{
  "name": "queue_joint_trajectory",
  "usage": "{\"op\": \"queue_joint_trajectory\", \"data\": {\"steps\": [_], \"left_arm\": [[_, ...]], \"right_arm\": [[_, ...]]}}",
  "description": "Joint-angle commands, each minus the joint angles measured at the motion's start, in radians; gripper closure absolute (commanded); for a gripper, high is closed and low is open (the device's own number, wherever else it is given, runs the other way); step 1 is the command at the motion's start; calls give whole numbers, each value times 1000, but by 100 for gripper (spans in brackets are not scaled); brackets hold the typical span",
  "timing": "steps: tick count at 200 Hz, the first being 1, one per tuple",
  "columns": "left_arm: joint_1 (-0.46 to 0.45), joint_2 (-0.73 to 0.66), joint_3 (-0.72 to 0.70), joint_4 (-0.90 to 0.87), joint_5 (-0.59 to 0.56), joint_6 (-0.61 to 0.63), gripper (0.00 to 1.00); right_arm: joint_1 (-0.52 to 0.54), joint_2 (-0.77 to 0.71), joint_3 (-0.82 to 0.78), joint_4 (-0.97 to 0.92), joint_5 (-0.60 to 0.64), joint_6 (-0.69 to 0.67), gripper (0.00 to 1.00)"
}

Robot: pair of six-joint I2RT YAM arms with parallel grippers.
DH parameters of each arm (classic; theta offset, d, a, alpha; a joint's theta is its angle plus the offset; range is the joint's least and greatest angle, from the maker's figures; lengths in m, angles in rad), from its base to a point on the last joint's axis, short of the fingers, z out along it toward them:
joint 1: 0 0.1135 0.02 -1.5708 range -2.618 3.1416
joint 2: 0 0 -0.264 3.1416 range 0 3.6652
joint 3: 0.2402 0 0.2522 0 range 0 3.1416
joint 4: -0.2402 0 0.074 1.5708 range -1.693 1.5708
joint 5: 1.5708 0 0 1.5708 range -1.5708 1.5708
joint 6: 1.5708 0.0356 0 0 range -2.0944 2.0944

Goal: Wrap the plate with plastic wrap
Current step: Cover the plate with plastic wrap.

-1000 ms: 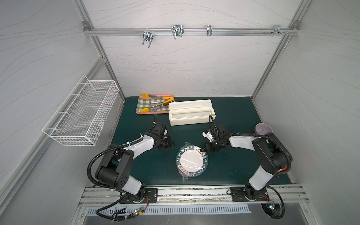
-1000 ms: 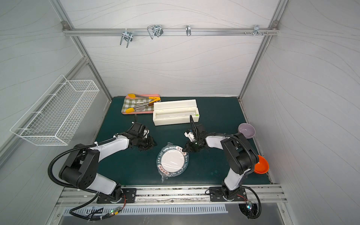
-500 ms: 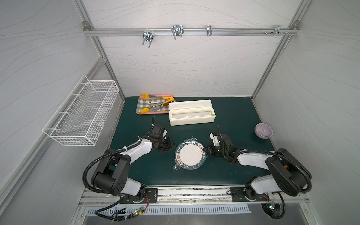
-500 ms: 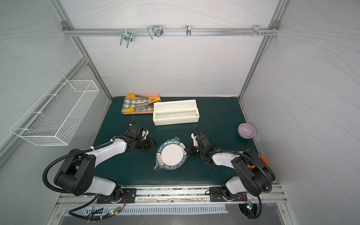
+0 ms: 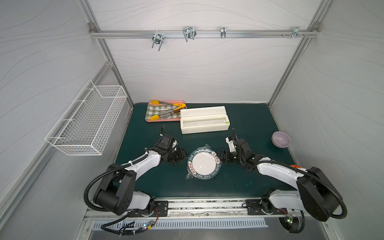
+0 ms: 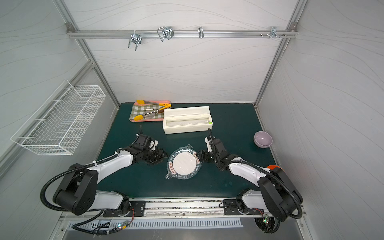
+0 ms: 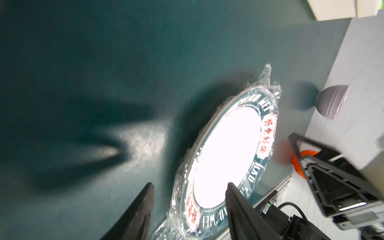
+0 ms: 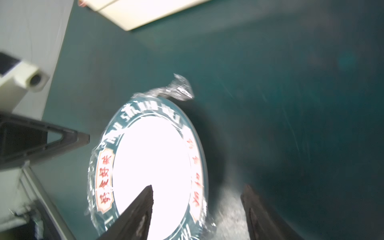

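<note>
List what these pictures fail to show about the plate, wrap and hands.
- Underside of the plate: hidden by the plate itself in every view; whether the plastic wrap is tucked under cannot be told.
- Plastic wrap over the white centre: lost in glare in both wrist views.
- Orange bowl: mostly behind the right arm in both top views.
- Right hand fingertips: too small and dark in top views to tell whether they touch it.
</note>
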Motion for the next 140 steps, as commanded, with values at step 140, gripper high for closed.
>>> {"op": "queue_joint_trajectory", "data": {"steps": [140], "left_arm": [[-151,-11,-109,23,78,-77,53]], "right_arm": [[4,658,721,-537,-325,-790,39]]}}
